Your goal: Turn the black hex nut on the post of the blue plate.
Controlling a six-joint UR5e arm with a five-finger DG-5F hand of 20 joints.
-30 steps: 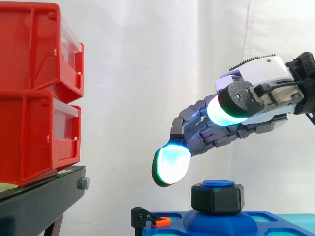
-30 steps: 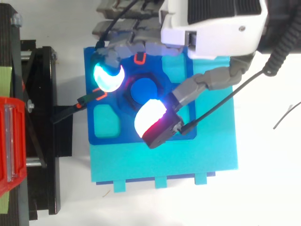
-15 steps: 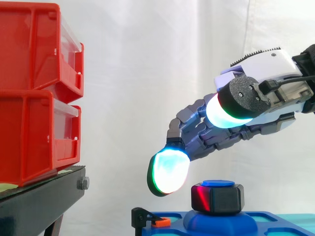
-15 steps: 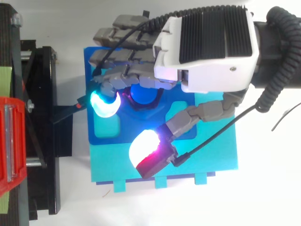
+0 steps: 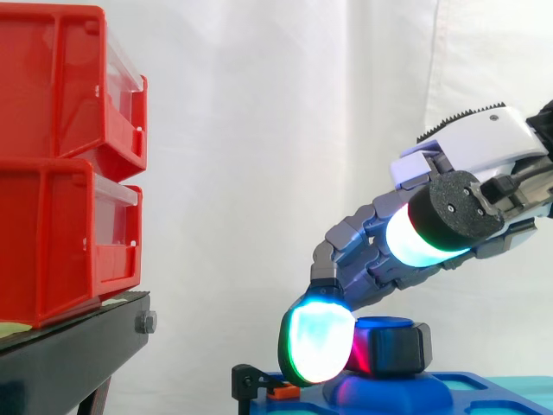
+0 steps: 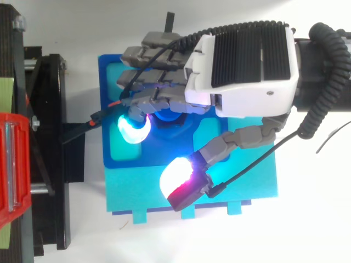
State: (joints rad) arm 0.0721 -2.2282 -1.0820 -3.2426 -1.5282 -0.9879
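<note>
The hand (image 5: 471, 149) reaches in from the right over the blue plate (image 5: 449, 391). Its fingers are loosely bent down in an arc and its thumb is spread well apart, so it is clamped on nothing. The black hex nut (image 5: 395, 347) sits on the post (image 5: 385, 322) at the plate's middle, with the post's blue top just showing above it. In the side view one glowing fingertip (image 5: 318, 344) hangs low at the nut's left side, touching it or just beside it; which of the two I cannot tell. The thumb pad (image 5: 425, 239) rides high and to the right, clear of the nut. From above, that pad (image 6: 178, 176) lies over the near part of the cyan base (image 6: 249, 189), while the fingers cover the post. The step in hand looks like getting a hold on the nut before any turning. To do it well, the thumb should probably come down to the nut's level and meet a flat opposite the low fingertip, so the nut is pinched across two faces rather than a corner. Pressure should be even and sideways, not downward, since pushing down would likely bind the nut on the post. The turn should come from the wrist, about the post's axis. The fingers should keep off the small orange clip (image 5: 282, 391) at the plate's left edge.
</note>
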